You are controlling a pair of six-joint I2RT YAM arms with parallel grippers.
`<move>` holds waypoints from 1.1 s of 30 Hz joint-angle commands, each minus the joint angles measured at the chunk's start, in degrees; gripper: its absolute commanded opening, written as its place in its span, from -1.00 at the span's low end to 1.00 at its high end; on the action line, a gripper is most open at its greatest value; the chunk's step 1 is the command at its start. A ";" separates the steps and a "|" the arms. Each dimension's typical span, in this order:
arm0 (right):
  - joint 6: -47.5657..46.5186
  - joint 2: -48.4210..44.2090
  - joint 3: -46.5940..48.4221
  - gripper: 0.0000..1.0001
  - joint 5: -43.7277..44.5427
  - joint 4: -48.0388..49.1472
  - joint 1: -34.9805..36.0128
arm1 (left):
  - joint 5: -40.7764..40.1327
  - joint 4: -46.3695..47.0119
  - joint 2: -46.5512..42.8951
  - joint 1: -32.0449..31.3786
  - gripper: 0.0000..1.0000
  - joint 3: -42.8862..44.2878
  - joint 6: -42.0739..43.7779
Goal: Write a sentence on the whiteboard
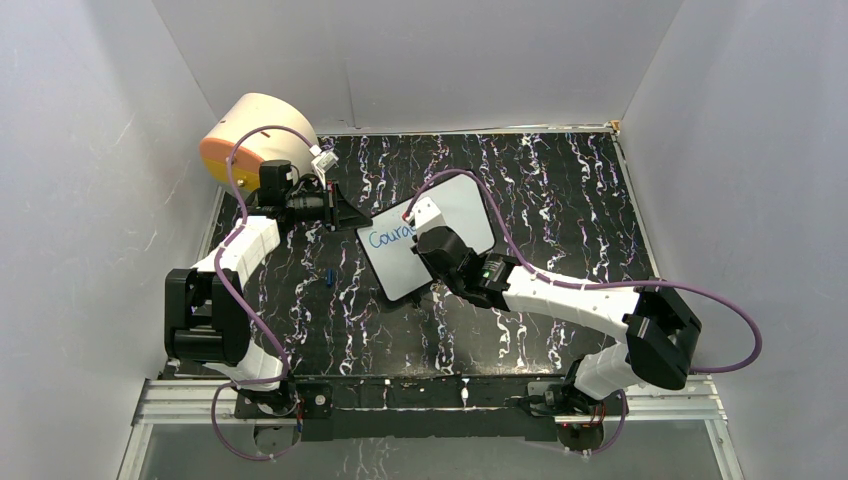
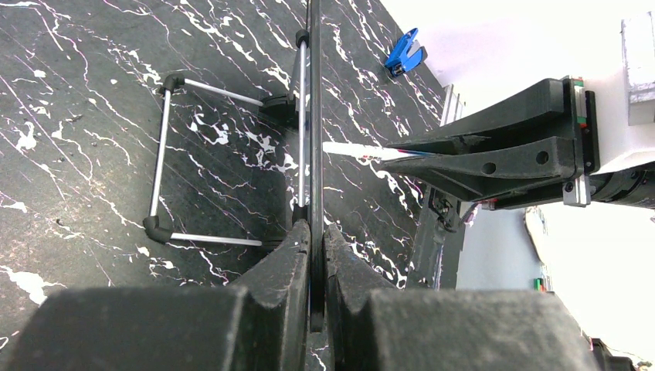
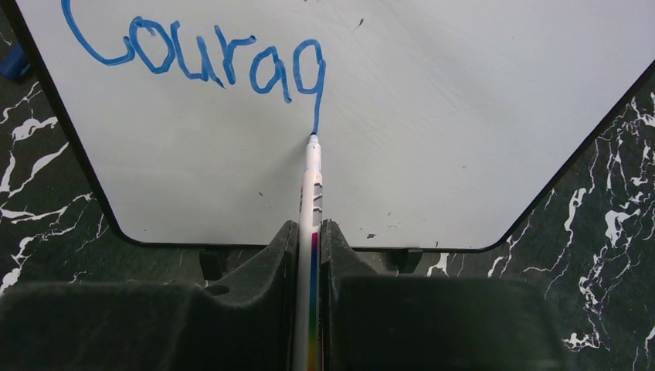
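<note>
Blue "Courag" sentence (image 3: pixel 201 58) on glossy black-rimmed whiteboard (image 3: pixel 463 139), right gripper (image 3: pixel 309 232) pinching white marker (image 3: pixel 312 178), left gripper (image 2: pixel 313 232) clamping its edge

A: L arm (image 1: pixel 245 247) look?
B: White shells on the links, black joint housings, chunky black block mid-arm. R arm (image 1: pixel 560 290) same build.
A: Cables?
B: L cable (image 1: pixel 238 150) purple, thin, loops outside the shells. R cable (image 1: pixel 745 345) same purple.
A: Grippers?
B: L gripper (image 2: pixel 312 232) matte black, grainy wedge fingers. R gripper (image 3: pixel 309 230) identical; side-on it shows round holes (image 2: pixel 488 166) and a grey plate (image 2: pixel 575 193) behind the fingers.
A: Misc?
B: Green light (image 1: pixel 487 270) on R wrist, white cam box (image 1: pixel 425 212) next to it. Bases (image 1: pixel 270 402) black w/ some red wiring, can't tell more.
</note>
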 commanded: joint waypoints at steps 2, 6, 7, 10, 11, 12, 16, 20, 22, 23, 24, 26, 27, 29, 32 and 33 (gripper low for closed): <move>1.25 -1.68 1.26 -1.00 -2.62 -0.47 -0.36 | -1.40 -3.32 1.32 -0.43 -1.00 0.38 1.84; 1.53 -1.78 1.56 -1.00 -4.70 0.86 -0.34 | -1.41 -3.32 1.39 -0.43 -1.00 0.34 1.84; 1.62 -1.82 1.47 -1.00 -5.05 1.46 -0.33 | -1.41 -3.32 1.40 -0.43 -1.00 0.34 1.84; 1.88 -2.09 1.41 -1.00 -5.97 3.48 -0.31 | -1.41 -3.32 1.40 -0.43 -1.00 0.35 1.84; 1.93 -2.26 1.36 -1.00 -5.93 4.27 -0.34 | -1.41 -3.32 1.33 -0.43 -1.00 0.36 1.84; 1.94 -2.38 1.24 -1.00 -5.70 4.83 -0.34 | -1.41 -3.32 1.31 -0.38 -1.00 0.33 1.80; 2.34 -4.40 0.03 -1.00 -4.21 6.24 -0.29 | -1.59 -3.41 1.31 -0.43 -1.00 0.40 1.84; 2.06 -6.85 -1.46 -1.00 -2.71 8.42 -0.34 | -1.66 -3.57 1.22 -0.43 -1.00 0.34 1.84; 1.90 -7.43 -1.60 -1.00 -1.53 8.17 -0.41 | -1.76 -3.51 1.29 -0.43 -1.00 0.35 1.84; 1.85 -7.58 -1.71 -1.00 -0.96 8.07 -0.51 | -1.69 -3.50 1.31 -0.43 -1.00 0.41 1.88; 1.85 -7.63 -1.80 -1.00 -0.52 7.94 -0.63 | -1.70 -3.51 1.31 -0.43 -1.00 0.39 1.90; 1.85 -7.45 -1.90 -1.00 0.11 8.01 -1.13 | -1.61 -3.50 1.31 -0.43 -1.00 0.39 1.93; 1.83 -7.31 -1.88 -1.00 0.26 8.17 -1.32 | -1.64 -3.50 1.29 -0.43 -1.00 0.38 1.93; 1.85 -6.78 -1.81 -1.00 0.10 8.52 -1.62 | -1.60 -3.58 1.22 -0.43 -1.00 0.35 1.93; 1.62 -5.98 -1.34 -1.00 -0.37 9.09 -2.06 | -1.51 -3.63 1.31 -0.43 -1.00 0.34 2.01; 1.59 -5.57 -1.17 -1.00 -0.42 9.18 -2.18 | -1.55 -3.66 1.26 -0.43 -1.00 0.37 2.02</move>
